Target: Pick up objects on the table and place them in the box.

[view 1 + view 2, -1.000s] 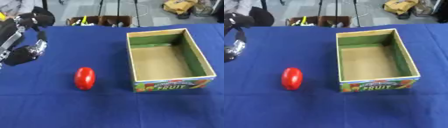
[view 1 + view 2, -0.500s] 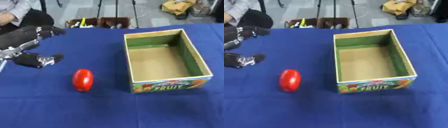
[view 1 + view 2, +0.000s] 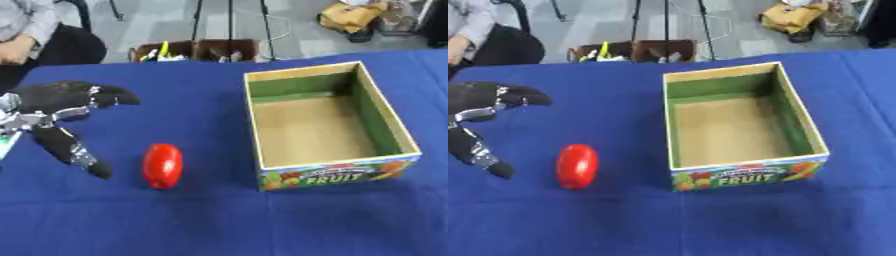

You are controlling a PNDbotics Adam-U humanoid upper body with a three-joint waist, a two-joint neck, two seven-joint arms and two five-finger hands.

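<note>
A red oval object [image 3: 163,165] lies on the blue tablecloth, left of an open cardboard box [image 3: 325,125] with green inner walls and a "FRUIT" label on its front. The box holds nothing I can see. My left hand [image 3: 57,105] hovers at the left, open, with its fingers spread toward the right and its thumb [image 3: 73,151] pointing down toward the table. The thumb tip is a short way left of the red object, not touching it. My right hand shows in neither view.
The blue table [image 3: 201,220] reaches to the near edge of the view. Beyond its far edge stand a low crate of small items [image 3: 197,51], tripod legs and a yellow bag [image 3: 354,16]. A seated person [image 3: 35,35] is at the far left.
My left hand has come down and to the right, turning from raised to spread open beside the red object. The camera has also shifted a little.
</note>
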